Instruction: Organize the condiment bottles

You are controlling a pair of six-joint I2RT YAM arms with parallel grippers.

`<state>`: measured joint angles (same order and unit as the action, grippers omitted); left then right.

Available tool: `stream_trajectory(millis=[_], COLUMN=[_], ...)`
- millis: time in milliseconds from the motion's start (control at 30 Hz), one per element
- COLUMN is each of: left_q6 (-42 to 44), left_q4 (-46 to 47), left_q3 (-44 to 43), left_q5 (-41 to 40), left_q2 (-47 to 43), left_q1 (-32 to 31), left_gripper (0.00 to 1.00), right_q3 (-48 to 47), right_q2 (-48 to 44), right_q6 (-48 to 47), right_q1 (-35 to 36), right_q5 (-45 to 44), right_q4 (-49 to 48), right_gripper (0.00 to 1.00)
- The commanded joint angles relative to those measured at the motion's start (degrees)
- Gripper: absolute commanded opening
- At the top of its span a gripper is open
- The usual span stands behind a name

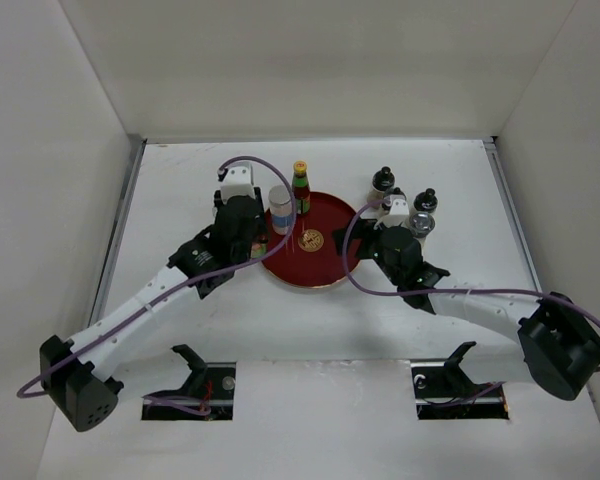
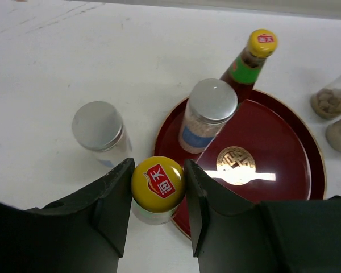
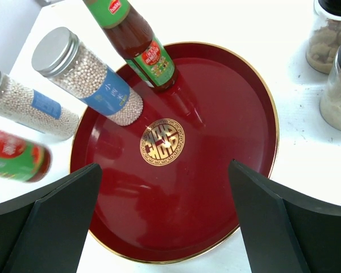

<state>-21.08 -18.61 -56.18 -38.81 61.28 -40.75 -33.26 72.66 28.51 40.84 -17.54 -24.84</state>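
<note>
**Left gripper [image 2: 158,169] clamps a yellow-capped bottle [image 2: 157,183] at the edge of the red plate [image 1: 325,272], while the right gripper [image 3: 165,166] hangs wide open above it.**

In the top view, the gripped bottle sits at the plate's 9 o'clock, just outside the gold rim. Both fingers are closed against its cap, and it cannot be told whether its base touches the white table [image 1: 310,330]. On the plate, a silver-lidded shaker [image 1: 280,208] stands at about 10 o'clock and a second yellow-capped bottle [image 1: 301,187] at 12 o'clock. A second shaker [image 2: 98,128] stands off the plate, near the held bottle, at its 10 o'clock in the left wrist view. Four glass cruets [image 1: 395,210] cluster on the table at the plate's 2 o'clock. The right gripper holds nothing, and its fingers are spread to either side of the gold emblem [image 3: 162,142].
</note>
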Motion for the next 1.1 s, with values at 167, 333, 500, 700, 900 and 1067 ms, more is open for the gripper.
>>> stream_trajectory(millis=[167,333,500,700,900,1067], left_q6=[2.4,3.1,2.1,0.8,-0.4,-0.7], left_q4=[15.3,18.1,19.6,20.1,20.5,20.3], left_q3=[-5.1,-6.6,-5.3,-1.6,1.5,2.7], left_q5=[-1.1,1.0,2.7,3.3,4.1,4.1], left_q2=[7.6,12.3,15.0,15.5,14.1,11.2], left_q1=[-1.6,-0.4,0.8,1.9,2.2,2.3], left_gripper=[0.14,0.14,0.14,0.19,0.47,0.71], right_q3=[-0.4,-0.4,-0.1,-0.3,-0.5,-0.3], right_q2=[-1.7,-1.6,-1.9,-1.5,-1.1,-1.3], right_q6=[0.3,0.3,0.5,0.6,0.5,0.5], right_q1=[-0.3,-0.3,-0.3,-0.5,-0.5,-0.4], right_q5=[-0.5,-0.5,-0.3,-0.2,-0.2,-0.2], right_q4=[-1.9,-2.0,-2.3,-2.1,-2.0,-2.1], right_gripper=[1.0,1.0,1.0,1.0,1.0,1.0])
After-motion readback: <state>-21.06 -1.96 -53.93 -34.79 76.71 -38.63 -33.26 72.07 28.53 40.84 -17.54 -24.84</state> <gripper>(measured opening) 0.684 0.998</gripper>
